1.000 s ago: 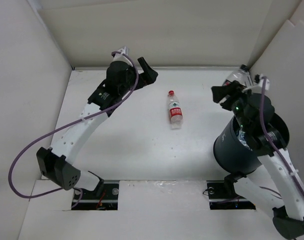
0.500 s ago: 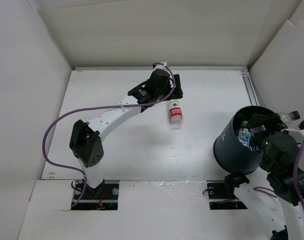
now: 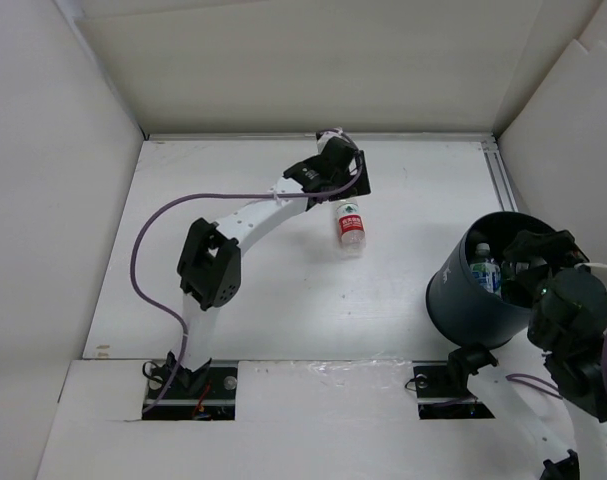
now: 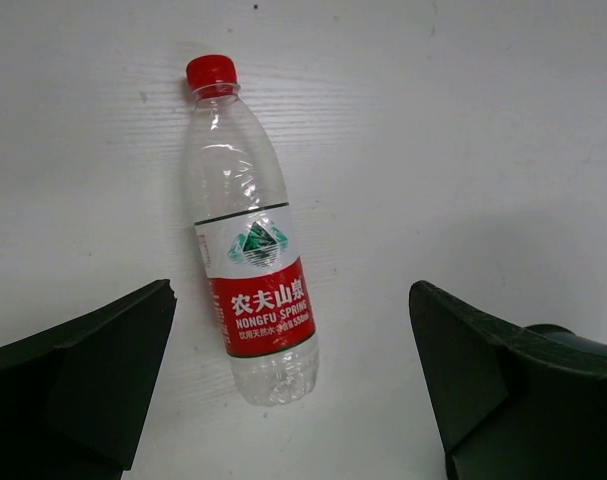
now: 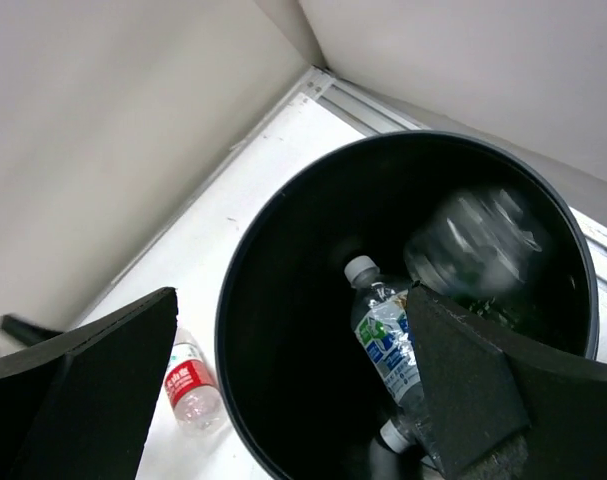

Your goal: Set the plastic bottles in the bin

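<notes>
A clear bottle with a red label and cap (image 3: 350,227) lies on the white table, its cap pointing to the far side. My left gripper (image 3: 341,183) hovers open over it. In the left wrist view the bottle (image 4: 253,260) lies between and below the wide-spread fingers (image 4: 83,380), untouched. My right gripper (image 3: 531,256) hangs open above the dark bin (image 3: 463,300). Inside the bin (image 5: 283,300) a clear bottle with a white and blue label (image 5: 388,340) leans, and a blurred bottle (image 5: 473,245) is in motion beside it.
White walls close in the table on the left, far and right sides. A metal rail (image 3: 495,170) runs along the right wall. The bin stands at the near right, close to the right arm's base (image 3: 463,375).
The left arm swung from the far left to above the red-labelled bottle. The right gripper carried a bottle from the far right corner to over the bin and opened, letting it drop in.
</notes>
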